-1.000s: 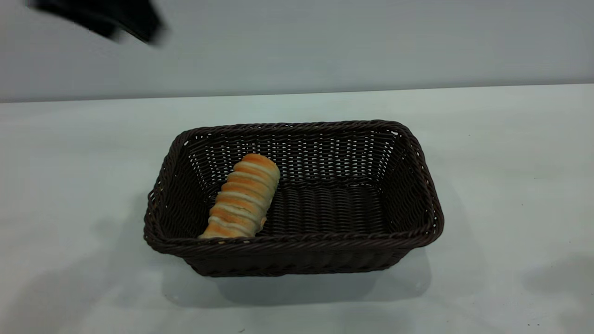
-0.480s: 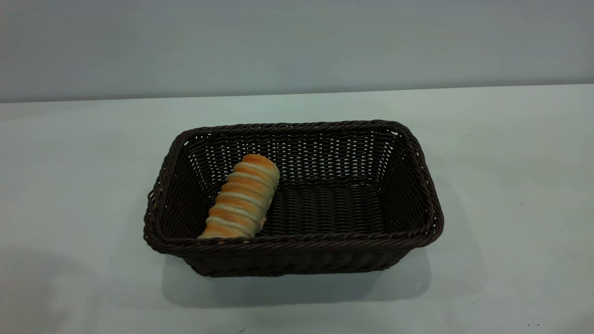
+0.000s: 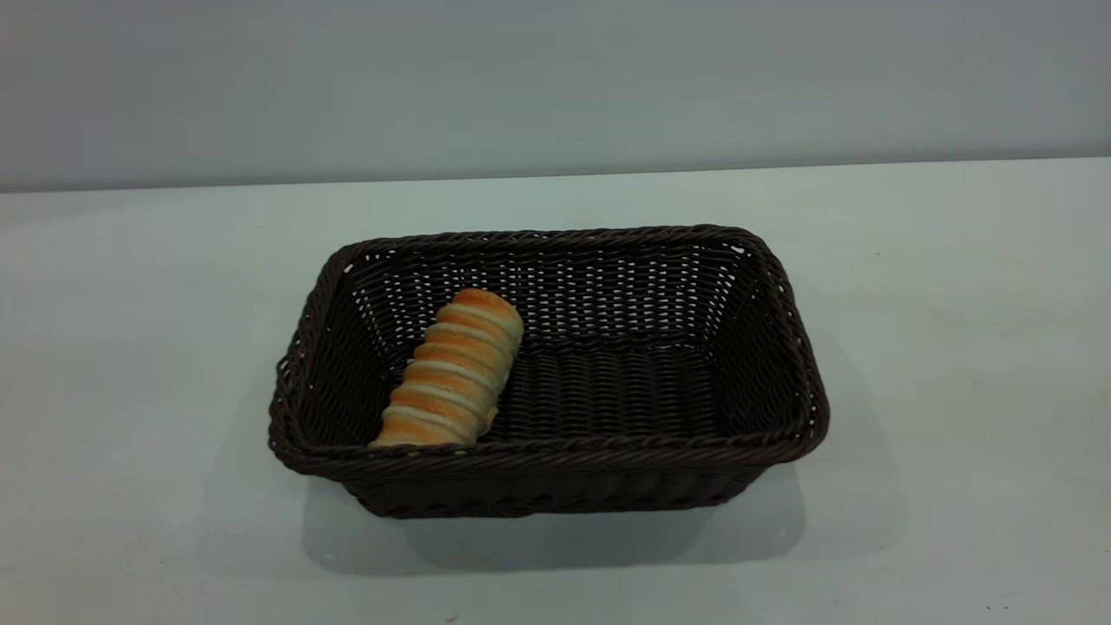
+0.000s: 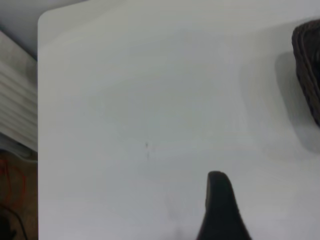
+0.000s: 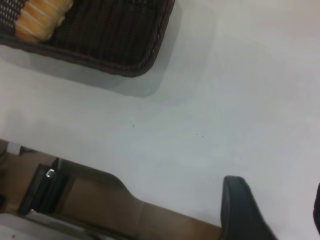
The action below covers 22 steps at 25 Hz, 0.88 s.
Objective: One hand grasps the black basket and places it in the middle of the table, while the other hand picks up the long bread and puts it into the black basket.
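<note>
The left gripper (image 4: 220, 210) hangs over bare table (image 3: 130, 347) well to the left of the black basket (image 3: 555, 451), whose rim only just shows at the edge of the left wrist view; one dark finger is all that shows, so I cannot tell how its jaws stand. The basket sits about mid-table, and the long bread (image 3: 453, 371) lies inside it at its left end, slanting from the near rim up toward the back wall. Off to the basket's right, near the table edge, the right gripper (image 5: 272, 212) hovers above the surface with a clear gap between its two dark fingers (image 5: 240, 210), holding nothing.
</note>
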Each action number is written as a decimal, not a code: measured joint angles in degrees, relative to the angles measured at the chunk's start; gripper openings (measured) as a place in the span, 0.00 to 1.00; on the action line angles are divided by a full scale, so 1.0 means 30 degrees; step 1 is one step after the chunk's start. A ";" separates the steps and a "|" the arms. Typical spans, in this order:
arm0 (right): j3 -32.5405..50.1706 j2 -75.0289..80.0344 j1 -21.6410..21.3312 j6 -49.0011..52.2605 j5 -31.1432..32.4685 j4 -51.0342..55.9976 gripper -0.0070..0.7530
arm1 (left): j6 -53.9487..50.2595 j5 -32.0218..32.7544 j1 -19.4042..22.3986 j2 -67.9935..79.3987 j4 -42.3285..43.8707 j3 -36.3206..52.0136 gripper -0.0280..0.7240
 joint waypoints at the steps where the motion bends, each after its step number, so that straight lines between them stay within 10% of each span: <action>1: 0.0484 -0.0693 0.0000 -0.0005 0.0000 0.0000 0.50 | 0.0000 0.0368 0.0000 -0.0569 -0.0017 0.0247 0.74; 22: 0.4739 -0.9171 0.0000 -0.0964 -0.1361 -0.0890 0.50 | -0.0880 0.0712 0.0000 -1.1173 -0.1148 0.6780 0.74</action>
